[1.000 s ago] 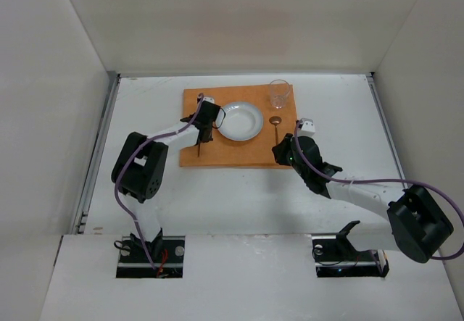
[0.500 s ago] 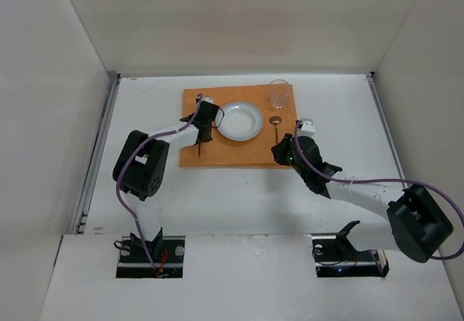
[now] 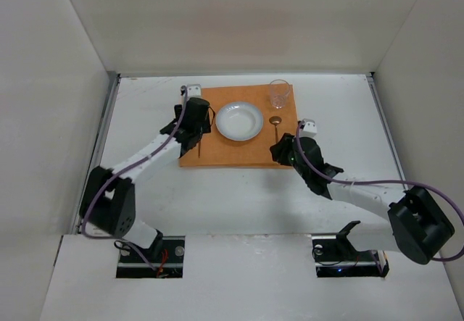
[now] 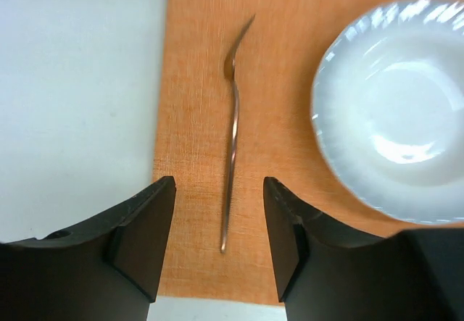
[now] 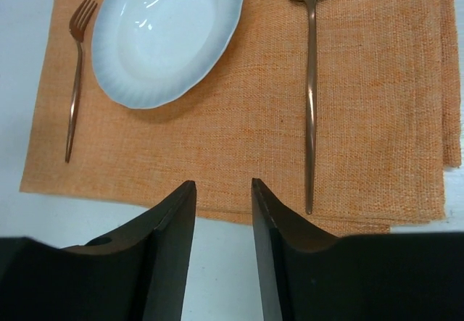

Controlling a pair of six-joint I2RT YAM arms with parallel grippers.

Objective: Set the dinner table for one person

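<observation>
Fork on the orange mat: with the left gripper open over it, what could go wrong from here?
1. The left gripper has its open fingers raised well above the fork. A sideways swing low down could knock the fork crooked, against the plate, or off the nearby left edge of the mat.
2. The right gripper hangs at the mat's near edge, beside the handle tip of the spoon. Moving forward low might drag the mat.
</observation>
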